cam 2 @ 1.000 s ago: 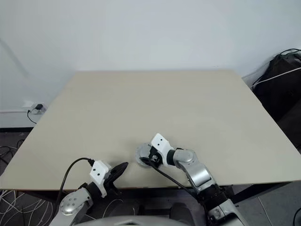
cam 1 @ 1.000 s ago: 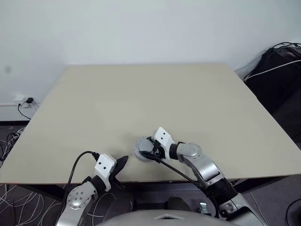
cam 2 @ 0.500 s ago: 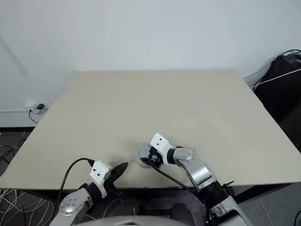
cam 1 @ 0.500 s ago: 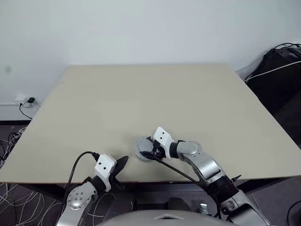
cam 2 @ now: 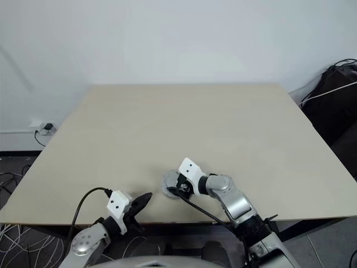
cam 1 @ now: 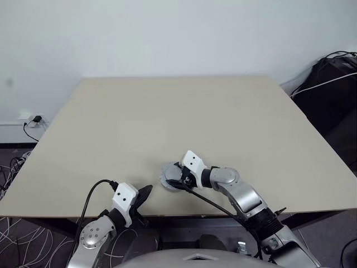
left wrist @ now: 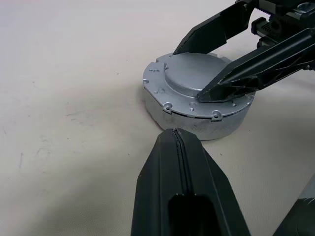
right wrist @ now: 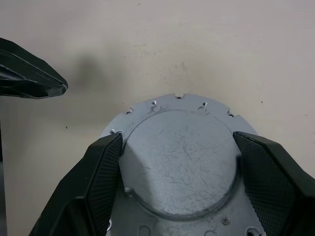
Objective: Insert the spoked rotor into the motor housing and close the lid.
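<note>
The lid (left wrist: 189, 73) lies plain grey face up, raised hub on top, seated on the round grey motor housing (left wrist: 197, 123) near the table's front edge. My right gripper (right wrist: 177, 137) reaches onto it from the right. Its two black fingers (right wrist: 98, 172) press against opposite sides of the raised hub. My left gripper (left wrist: 176, 132) is shut and holds nothing. It hovers just left of the housing and points at it, a short gap apart. In the head views the stack (cam 1: 168, 177) sits between both grippers. The spoked rotor is hidden.
The beige table (cam 1: 167, 111) stretches far behind the housing. Its front edge runs just under both wrists. A black cable (cam 1: 89, 201) loops from my left wrist. Dark bags and cords (cam 1: 329, 78) sit off the table's far right corner.
</note>
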Motion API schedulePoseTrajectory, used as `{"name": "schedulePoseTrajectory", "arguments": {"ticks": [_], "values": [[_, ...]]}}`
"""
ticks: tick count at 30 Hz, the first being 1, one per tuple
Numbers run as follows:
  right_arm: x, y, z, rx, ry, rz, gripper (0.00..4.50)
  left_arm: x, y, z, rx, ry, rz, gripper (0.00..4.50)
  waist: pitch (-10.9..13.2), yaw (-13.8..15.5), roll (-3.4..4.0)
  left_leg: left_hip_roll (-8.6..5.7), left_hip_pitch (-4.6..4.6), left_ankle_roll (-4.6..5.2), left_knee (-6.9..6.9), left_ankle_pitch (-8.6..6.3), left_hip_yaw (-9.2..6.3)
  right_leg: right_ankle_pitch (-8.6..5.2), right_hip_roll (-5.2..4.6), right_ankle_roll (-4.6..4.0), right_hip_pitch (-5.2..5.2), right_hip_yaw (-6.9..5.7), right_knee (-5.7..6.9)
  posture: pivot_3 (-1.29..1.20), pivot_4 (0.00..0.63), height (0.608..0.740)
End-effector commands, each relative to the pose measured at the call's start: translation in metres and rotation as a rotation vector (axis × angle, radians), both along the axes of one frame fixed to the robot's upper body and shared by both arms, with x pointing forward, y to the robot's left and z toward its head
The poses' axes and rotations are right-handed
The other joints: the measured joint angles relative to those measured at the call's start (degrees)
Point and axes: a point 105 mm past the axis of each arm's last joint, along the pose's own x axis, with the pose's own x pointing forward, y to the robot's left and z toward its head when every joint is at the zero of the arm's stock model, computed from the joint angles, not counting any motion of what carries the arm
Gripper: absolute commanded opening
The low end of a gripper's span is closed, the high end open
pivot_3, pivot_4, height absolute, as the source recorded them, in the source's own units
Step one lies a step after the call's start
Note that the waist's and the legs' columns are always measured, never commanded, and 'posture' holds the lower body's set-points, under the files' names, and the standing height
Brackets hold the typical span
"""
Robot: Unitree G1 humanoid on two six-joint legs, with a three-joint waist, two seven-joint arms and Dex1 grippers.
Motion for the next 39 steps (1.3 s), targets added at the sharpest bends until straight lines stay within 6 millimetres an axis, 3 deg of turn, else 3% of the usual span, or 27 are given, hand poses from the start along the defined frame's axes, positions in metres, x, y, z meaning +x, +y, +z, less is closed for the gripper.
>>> {"name": "schedulePoseTrajectory", "arguments": {"ticks": [1, 15, 28, 39], "values": [[-0.006, -0.014, -0.019, -0.066, 0.072, -0.026, 3.29, 0.003, -0.001, 0.009, -0.014, -0.046, -0.007, 0.00, -0.01, 0.02, 0.00, 0.00, 0.00, 0.00, 0.00, 0.00, 0.00, 0.00, 0.00, 0.00, 0.00, 0.00, -0.01, 0.00, 0.000, 0.740], [0.003, -0.011, -0.011, -0.051, -0.015, -0.025, 3.29, 0.004, 0.000, 0.008, -0.013, -0.041, -0.002, 0.00, -0.01, 0.02, 0.01, 0.00, -0.01, 0.00, -0.01, 0.00, -0.01, 0.00, -0.02, 0.00, 0.01, 0.00, -0.04, 0.00, 0.000, 0.740], [-0.002, -0.013, -0.011, -0.018, 0.104, -0.031, 3.29, 0.005, 0.000, 0.007, -0.015, -0.039, -0.001, 0.00, -0.01, 0.13, 0.02, -0.01, -0.02, 0.00, -0.02, 0.00, -0.01, 0.00, -0.04, 0.00, 0.01, -0.01, -0.07, 0.00, 0.000, 0.740], [0.006, -0.015, -0.010, -0.071, 0.018, -0.037, 3.29, 0.006, -0.002, 0.009, -0.020, -0.040, -0.003, 0.00, -0.02, 0.11, 0.03, -0.01, -0.01, 0.00, -0.03, 0.00, -0.02, -0.01, -0.06, 0.00, 0.01, -0.01, -0.07, 0.00, 0.000, 0.740]]}}
